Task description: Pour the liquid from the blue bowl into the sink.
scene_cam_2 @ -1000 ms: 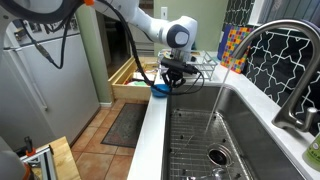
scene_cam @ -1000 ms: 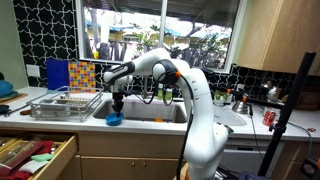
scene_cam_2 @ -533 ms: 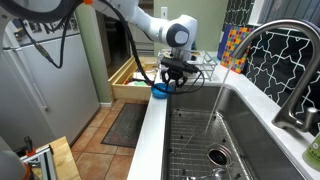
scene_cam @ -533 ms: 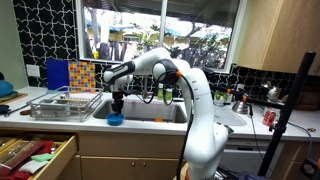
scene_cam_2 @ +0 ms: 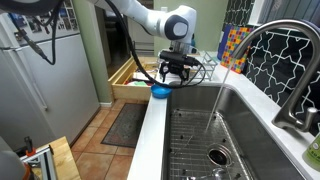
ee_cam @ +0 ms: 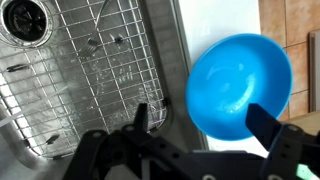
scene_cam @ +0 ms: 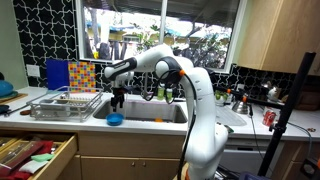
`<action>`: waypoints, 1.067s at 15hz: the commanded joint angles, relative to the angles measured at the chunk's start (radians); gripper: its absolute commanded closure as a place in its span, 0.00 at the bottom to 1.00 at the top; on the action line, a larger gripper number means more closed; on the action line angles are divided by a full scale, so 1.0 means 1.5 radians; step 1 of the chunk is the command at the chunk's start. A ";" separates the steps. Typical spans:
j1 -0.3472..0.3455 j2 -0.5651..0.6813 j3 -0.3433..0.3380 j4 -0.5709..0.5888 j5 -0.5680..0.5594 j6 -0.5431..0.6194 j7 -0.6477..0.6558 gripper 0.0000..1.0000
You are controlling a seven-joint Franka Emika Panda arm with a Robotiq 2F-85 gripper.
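Observation:
The blue bowl (scene_cam: 115, 119) (scene_cam_2: 160, 91) sits upright on the pale counter strip at the front edge of the sink (scene_cam: 150, 112) (scene_cam_2: 262, 125). My gripper (scene_cam: 118, 100) (scene_cam_2: 175, 72) hangs open just above it, not touching. In the wrist view the blue bowl (ee_cam: 238, 82) lies between and below the spread fingers of the gripper (ee_cam: 203, 112), beside the sink's steel wall (ee_cam: 165, 50). A wire grid covers the basin floor. I cannot make out liquid in the bowl.
A wire dish rack (scene_cam: 65, 103) and coloured boards (scene_cam: 70, 73) stand beside the sink. A drawer (scene_cam: 35, 155) (scene_cam_2: 130, 80) is pulled open below the counter. The curved faucet (scene_cam_2: 265, 60) arches over the basin. A red can (scene_cam: 268, 118) stands further along.
The jaws have gone from shut on the bowl's rim to wide open, and the gripper has risen a little. The bowl stays on the counter edge.

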 commanded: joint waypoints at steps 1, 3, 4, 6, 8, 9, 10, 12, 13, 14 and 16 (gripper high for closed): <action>0.012 -0.048 -0.017 -0.023 -0.038 -0.014 0.054 0.00; 0.023 -0.053 -0.030 -0.003 -0.077 -0.023 0.132 0.00; 0.029 -0.061 -0.035 -0.001 -0.096 -0.014 0.172 0.00; 0.040 -0.074 -0.042 0.006 -0.134 -0.013 0.247 0.00; 0.050 -0.086 -0.047 0.015 -0.156 -0.018 0.327 0.00; 0.057 -0.095 -0.049 0.012 -0.175 -0.005 0.364 0.00; 0.062 -0.100 -0.051 0.016 -0.187 -0.010 0.403 0.00; 0.071 -0.110 -0.055 0.023 -0.213 -0.016 0.481 0.00; 0.076 -0.113 -0.058 0.028 -0.231 -0.024 0.520 0.00; 0.081 -0.116 -0.060 0.031 -0.248 -0.032 0.558 0.00; 0.085 -0.121 -0.062 0.036 -0.264 -0.050 0.632 0.00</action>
